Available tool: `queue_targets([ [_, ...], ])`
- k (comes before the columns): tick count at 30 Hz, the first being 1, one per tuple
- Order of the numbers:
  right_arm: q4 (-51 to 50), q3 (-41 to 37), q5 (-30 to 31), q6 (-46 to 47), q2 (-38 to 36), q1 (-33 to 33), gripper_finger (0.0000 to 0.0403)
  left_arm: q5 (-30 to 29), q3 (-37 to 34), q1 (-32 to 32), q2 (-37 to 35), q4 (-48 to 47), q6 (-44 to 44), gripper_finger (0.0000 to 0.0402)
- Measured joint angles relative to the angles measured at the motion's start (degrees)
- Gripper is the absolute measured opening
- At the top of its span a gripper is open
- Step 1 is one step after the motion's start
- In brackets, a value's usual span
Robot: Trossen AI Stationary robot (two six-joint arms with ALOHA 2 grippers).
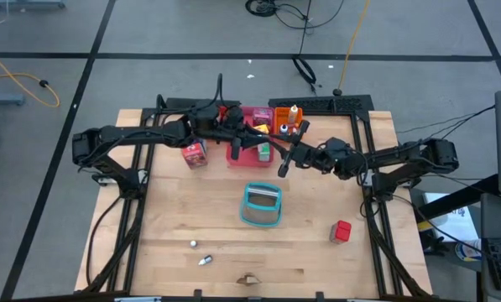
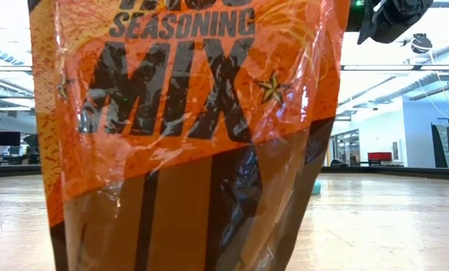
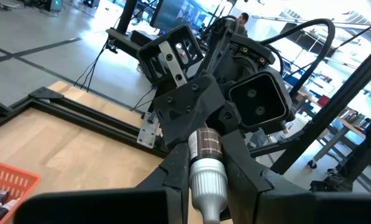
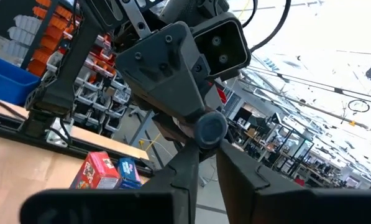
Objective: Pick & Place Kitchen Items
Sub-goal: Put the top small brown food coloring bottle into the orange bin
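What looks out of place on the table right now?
An orange seasoning packet stands right in front of the low camera and blocks over half of that view. In the high view it sits alone at the table's front edge, far from the trays.

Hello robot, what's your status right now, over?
Left fingers clamped on small bottle, held in the air by pink tray. Right fingers closed on its other end. Seasoning mix packet blocks low view only.
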Motion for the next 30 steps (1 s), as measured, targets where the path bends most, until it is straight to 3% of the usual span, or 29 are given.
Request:
queue_targets([
  [12, -1.8, 0.0, -0.3, -0.4, 0.0, 0.0, 0.0086, 0.0, 0.0, 0.0, 0.1, -1.7, 0.0, 0.0063],
  [22, -1.5, 0.2, -1.5, -1.1, 0.0, 0.1, 0.0162, -0.7, 0.0, 0.5, 0.2, -4.3, 0.2, 0.0062],
  [30, -2.5, 0.2, -2.2, -0.8, 0.0, 0.1, 0.0173, -0.3, 0.0, 0.4, 0.2, -4.2, 0.2, 0.0062],
])
